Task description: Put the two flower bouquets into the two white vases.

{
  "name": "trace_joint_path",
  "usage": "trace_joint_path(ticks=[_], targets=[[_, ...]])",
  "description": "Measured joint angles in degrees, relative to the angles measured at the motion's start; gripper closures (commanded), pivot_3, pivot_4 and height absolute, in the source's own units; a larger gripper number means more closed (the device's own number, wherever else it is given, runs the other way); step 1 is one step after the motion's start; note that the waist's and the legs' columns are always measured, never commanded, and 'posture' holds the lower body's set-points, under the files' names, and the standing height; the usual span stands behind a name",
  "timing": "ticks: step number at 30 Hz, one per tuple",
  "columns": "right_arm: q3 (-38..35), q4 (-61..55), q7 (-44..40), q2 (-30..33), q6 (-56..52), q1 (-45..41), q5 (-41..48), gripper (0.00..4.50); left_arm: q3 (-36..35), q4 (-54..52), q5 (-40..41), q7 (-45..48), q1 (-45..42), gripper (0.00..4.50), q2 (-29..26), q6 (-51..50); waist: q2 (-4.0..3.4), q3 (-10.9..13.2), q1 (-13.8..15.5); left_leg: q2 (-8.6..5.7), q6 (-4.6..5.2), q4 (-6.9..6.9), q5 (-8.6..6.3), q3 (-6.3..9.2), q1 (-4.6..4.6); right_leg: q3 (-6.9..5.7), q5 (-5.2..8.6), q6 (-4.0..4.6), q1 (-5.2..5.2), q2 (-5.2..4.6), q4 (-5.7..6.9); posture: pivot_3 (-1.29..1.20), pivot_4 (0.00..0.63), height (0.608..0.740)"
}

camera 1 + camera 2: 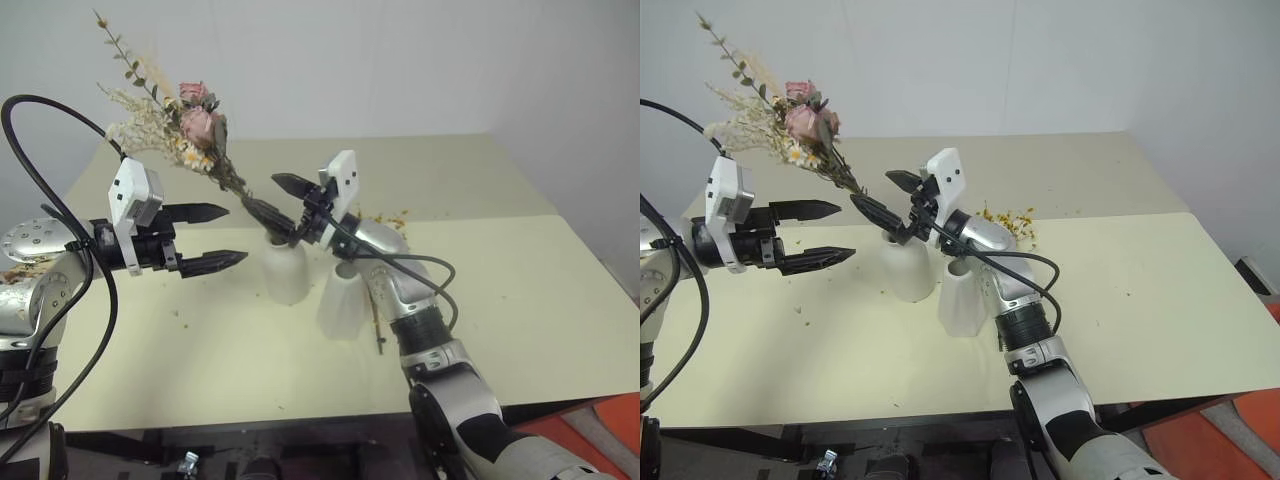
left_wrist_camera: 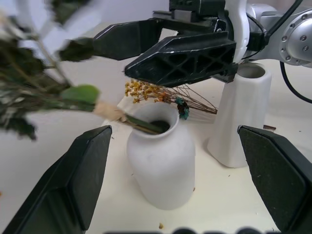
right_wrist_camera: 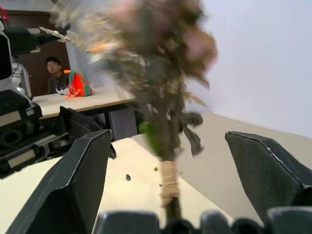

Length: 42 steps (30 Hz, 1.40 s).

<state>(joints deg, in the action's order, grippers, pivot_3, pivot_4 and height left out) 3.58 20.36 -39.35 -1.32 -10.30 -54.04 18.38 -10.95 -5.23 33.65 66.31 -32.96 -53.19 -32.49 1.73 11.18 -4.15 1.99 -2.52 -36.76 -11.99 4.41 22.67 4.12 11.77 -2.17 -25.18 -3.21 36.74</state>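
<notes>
While the pink rose bouquet [image 1: 185, 125] leans toward the desk's [image 1: 520, 300] far left corner, its stems sit in the rounded vase [image 1: 284, 268] near the desk's middle. Just beside it stands the cone vase [image 1: 342, 298], with the yellow bouquet [image 1: 1008, 220] lying behind. Right gripper [image 1: 268, 200] reaches over both vases, jaws spread either side of the stems, released. Left gripper [image 1: 222, 236] hovers level nearby, jaws apart, holding nothing.
</notes>
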Motion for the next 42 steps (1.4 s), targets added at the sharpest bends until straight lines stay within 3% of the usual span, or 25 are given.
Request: trace_joint_path(ticks=[12, 18, 32, 39, 42], targets=[[0.0, -2.95, 0.77, 1.36, -1.8, 1.9, 0.38, 0.06, 1.11, 1.36, -0.43, 0.29, -0.89, 0.0, 1.01, 1.07, 0.0, 0.0, 0.0, 0.0, 0.0, 0.0, 0.0, 0.0, 0.0, 0.0, 0.0, 0.01, -0.01, 0.0, 0.01, 0.0, 0.15, 0.74], [-0.64, -6.85, 0.75, 5.48, -5.85, 1.91, 1.31, 0.06, 1.35, 1.33, -0.28, 0.71, -0.89, 0.0, 1.39, 1.07, 0.0, 0.0, 0.06, 0.0, 0.0, 0.0, 0.0, 0.0, 0.04, 0.0, 0.0, 0.02, -0.02, 0.0, -0.01, 0.0, 0.15, 0.74], [-6.3, -26.73, 3.09, 24.11, -28.93, 3.51, 7.89, 0.06, 3.97, 1.2, 0.25, 7.12, -2.58, 0.0, 3.03, 2.13, 0.01, 0.0, 0.22, -0.03, 0.0, -0.01, 0.0, 0.0, 0.09, 0.0, 0.13, -0.16, -0.02, -0.02, -0.04, 0.0, 0.15, 0.74], [-8.66, -34.68, 9.17, 36.06, -51.35, 4.34, 10.01, 0.06, 5.73, 1.2, 0.48, 11.36, -4.82, 0.0, 3.14, 2.27, 0.01, 0.0, 0.2, -0.03, 0.01, -0.04, 0.0, 0.0, 0.1, 0.01, 0.18, -0.2, -0.02, -0.03, -0.04, 0.0, 0.15, 0.74], [-9.57, -37.36, 10.81, 38.43, -61.26, 5.51, 11.42, 0.06, 5.92, 1.24, 0.48, 12.35, -4.91, 0.0, 3.06, 2.24, 0.01, 0.0, 0.05, -0.03, 0.01, -0.04, 0.0, -0.01, 0.1, 0.03, 0.24, -0.26, -0.02, -0.02, -0.03, 0.0, 0.15, 0.74]])
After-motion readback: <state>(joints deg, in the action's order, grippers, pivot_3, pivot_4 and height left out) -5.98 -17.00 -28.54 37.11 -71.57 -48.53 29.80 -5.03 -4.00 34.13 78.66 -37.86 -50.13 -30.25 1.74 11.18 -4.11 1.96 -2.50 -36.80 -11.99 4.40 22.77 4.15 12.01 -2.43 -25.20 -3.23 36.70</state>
